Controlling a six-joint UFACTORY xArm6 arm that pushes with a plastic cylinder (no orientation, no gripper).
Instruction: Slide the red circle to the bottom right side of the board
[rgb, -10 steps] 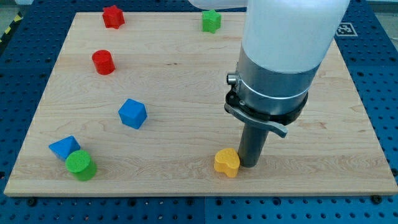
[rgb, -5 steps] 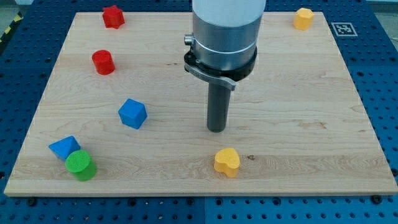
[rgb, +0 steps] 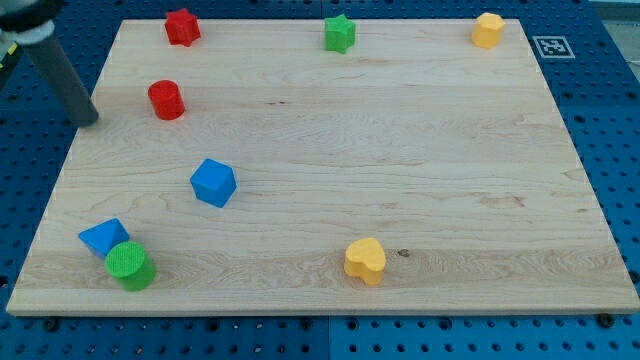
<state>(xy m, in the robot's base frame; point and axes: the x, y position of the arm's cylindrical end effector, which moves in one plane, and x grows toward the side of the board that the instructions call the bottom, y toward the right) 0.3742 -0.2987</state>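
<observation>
The red circle (rgb: 166, 100) stands on the wooden board (rgb: 400, 150) at the upper left. My tip (rgb: 90, 121) is at the board's left edge, a little to the left of the red circle and slightly below it, not touching it. The rod slants up to the view's top left corner.
A red star (rgb: 182, 26), a green star (rgb: 340, 33) and a yellow block (rgb: 488, 30) sit along the top edge. A blue cube (rgb: 213, 182) is left of centre. A blue triangle (rgb: 103, 238) touches a green cylinder (rgb: 130, 266) at bottom left. A yellow heart (rgb: 365, 261) is at bottom centre.
My tip has swept from beside the yellow heart, across the board's middle, to the left edge beside the red circle. No block has moved.
</observation>
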